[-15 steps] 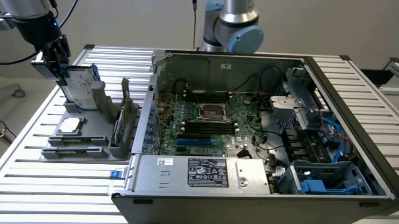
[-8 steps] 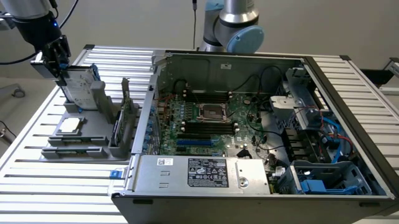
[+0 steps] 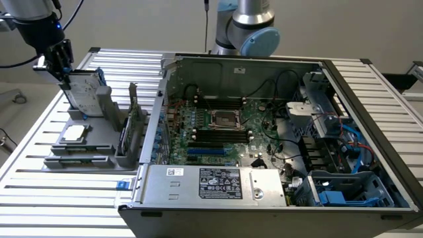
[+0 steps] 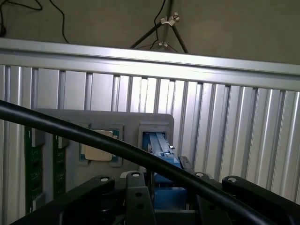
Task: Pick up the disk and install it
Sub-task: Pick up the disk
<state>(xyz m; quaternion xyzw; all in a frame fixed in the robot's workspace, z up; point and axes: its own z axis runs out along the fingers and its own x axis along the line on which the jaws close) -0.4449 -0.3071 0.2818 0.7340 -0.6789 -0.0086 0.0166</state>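
Pick-up is the step in hand. The gripper (image 3: 58, 63) straddles the upper edge of the disk (image 3: 86, 91), which stands upright in the grey rack (image 3: 92, 163) at the exterior view's left, outside the open computer case (image 3: 231, 64). I cannot tell whether it has clamped. By my judgement the step calls for a square, firm hold.

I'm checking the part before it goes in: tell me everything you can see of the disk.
The disk is a flat silver-grey metal rectangle with a white label, edged by a blue plastic frame. It stands on edge, nearly upright, in the grey holder at the exterior view's left. The gripper is at its top edge.
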